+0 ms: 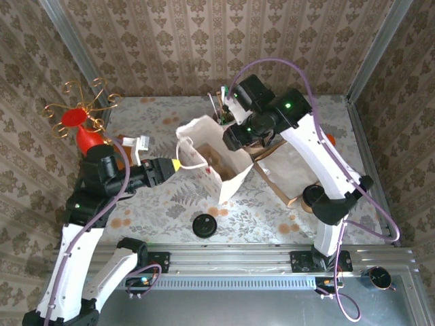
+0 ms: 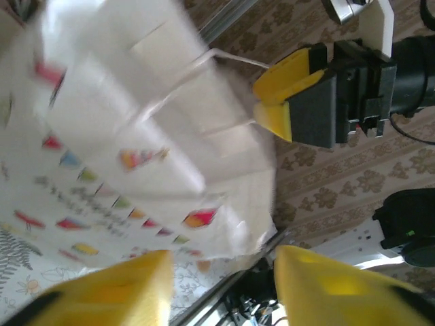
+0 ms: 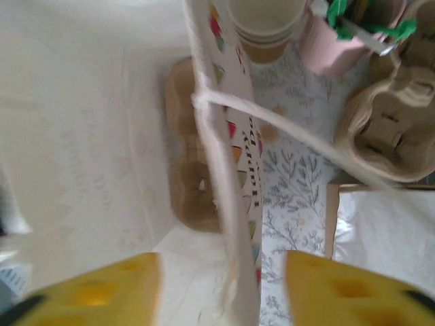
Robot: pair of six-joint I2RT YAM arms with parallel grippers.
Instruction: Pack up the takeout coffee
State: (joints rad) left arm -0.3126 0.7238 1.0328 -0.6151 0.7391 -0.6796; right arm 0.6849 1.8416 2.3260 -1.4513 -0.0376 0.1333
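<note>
The left gripper's (image 2: 221, 275) yellow fingers (image 2: 129, 292) stand apart with nothing between them. Beyond their tips, in the upper left of the left wrist view, is the blurred side of the white bag (image 2: 122, 136) with its row of coloured flags. The right gripper (image 3: 223, 275) is spread too, its fingertips at a cord handle above the bag's top edge, so its camera looks down into the open mouth. A cord handle (image 3: 272, 122) crosses that frame. Low inside the bag lies what looks like a brown cardboard tray (image 3: 190, 170), and no cup shows in it.

From above, the bag stands upright in the middle of the table (image 1: 156, 204). The left gripper is just beside its left handle and the right one is over its right rim. The takeout coffee (image 1: 313, 195), as far as I can tell, is the small dark-topped cup at the lower right. It sits beside the corner of the flat brown bag (image 1: 289, 170), partly hidden by the right arm and well apart from the white bag. A loose black lid (image 1: 204, 225) lies at lower centre.

My reading: the bag is open and the tray is in, but the coffee is not yet picked up or lowered inside.
</note>
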